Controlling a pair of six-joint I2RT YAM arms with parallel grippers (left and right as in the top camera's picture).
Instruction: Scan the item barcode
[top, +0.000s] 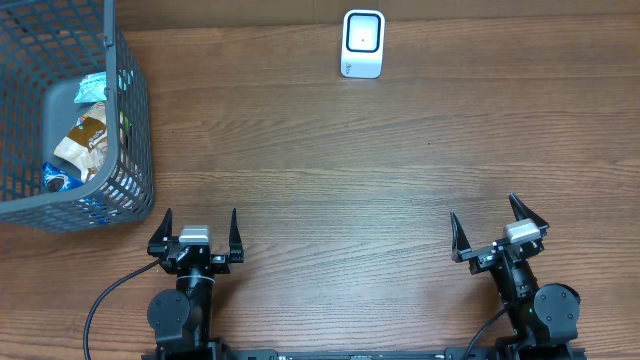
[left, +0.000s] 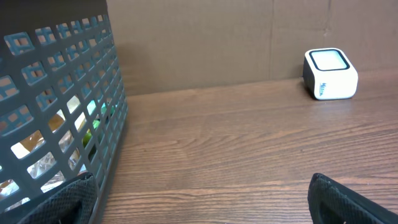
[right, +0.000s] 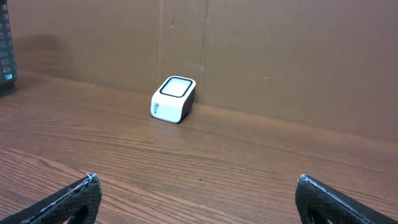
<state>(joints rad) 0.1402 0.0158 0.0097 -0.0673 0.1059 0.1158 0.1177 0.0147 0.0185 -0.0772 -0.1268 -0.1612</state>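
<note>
Only overhead shows basket's (top: 135, 130) packets (top: 85, 137) from above.

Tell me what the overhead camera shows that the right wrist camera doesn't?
Only the overhead view shows the snack packets lying inside the grey basket, and the left gripper, which is open. Both views show the brown wall standing behind the white scanner. Both views show that scanner, the wooden table and the right gripper, open with nothing in it.
</note>
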